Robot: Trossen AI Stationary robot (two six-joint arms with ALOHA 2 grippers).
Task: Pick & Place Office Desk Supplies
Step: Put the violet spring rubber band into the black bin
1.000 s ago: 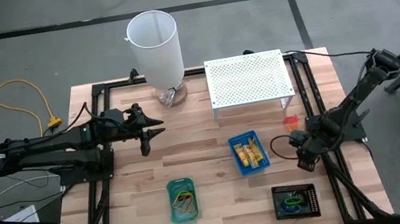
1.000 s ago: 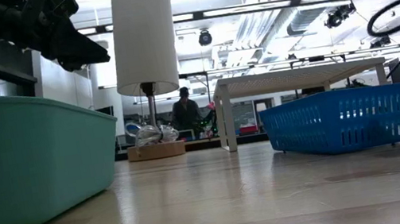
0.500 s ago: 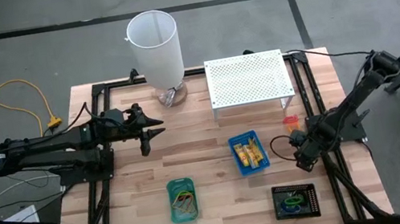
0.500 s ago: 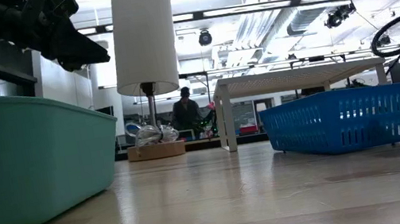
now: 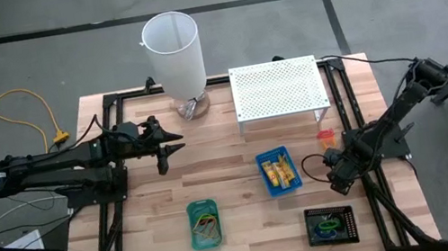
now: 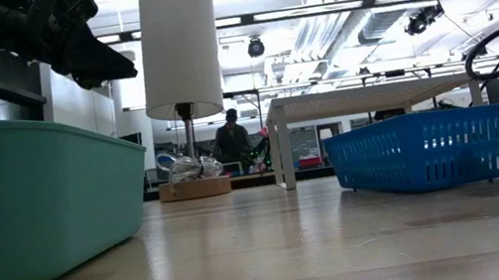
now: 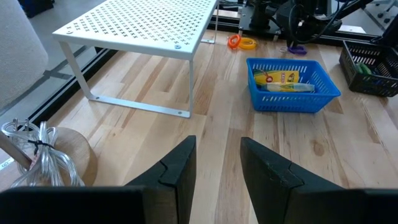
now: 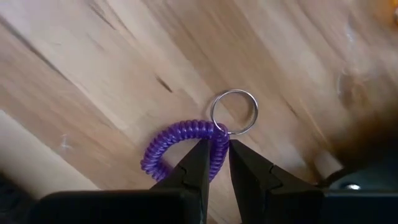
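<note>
Jaws of the right gripper stood only a narrow gap apart, their tips astride the purple coiled plastic loop where it met its silver metal key ring; we could not tell whether they pinched it. That coil lay flat on the pale wooden tabletop. Seen from above, the right gripper sat between the blue mesh plastic tray holding yellow oblong packets and the black rectangular tray. Nearer the front edge we saw the green plastic tray with thin rubber-band loops inside. Farther back, an orange loop lay beside the white perforated metal shelf. On the other side, the left gripper hung above bare wood with its jaws parted and empty, near the tall white cylinder.
</note>
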